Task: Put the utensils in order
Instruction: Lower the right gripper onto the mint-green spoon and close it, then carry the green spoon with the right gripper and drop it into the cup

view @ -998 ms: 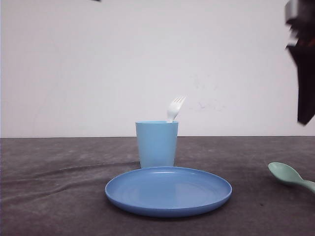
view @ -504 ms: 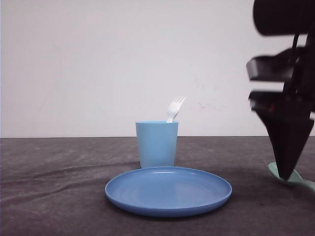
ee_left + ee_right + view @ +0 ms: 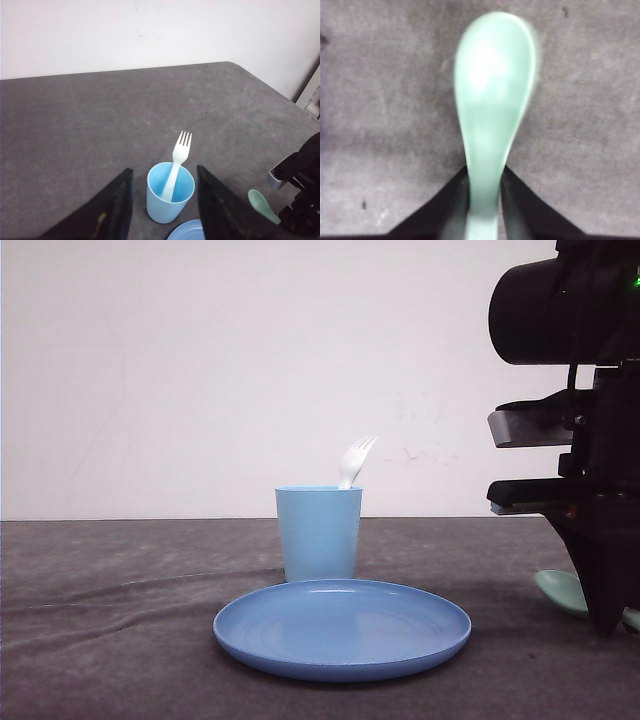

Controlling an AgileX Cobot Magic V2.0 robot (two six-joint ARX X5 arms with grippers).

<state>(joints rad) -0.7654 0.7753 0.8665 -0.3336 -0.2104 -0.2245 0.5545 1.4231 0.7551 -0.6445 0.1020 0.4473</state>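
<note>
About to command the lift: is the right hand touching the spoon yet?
Touching. In the right wrist view, both dark fingers of the right hand press against the sides of the mint-green spoon handle, no gap showing.

Fork in cup; plate before cup; spoon right.

Setting: lab test bench, staged tabletop.

Bare white wall behind a table covered in grey felt-like cloth; no household fittings. Props are plain plastic: cup, plate, fork, spoon. Black robot arm at the table's right edge.
</note>
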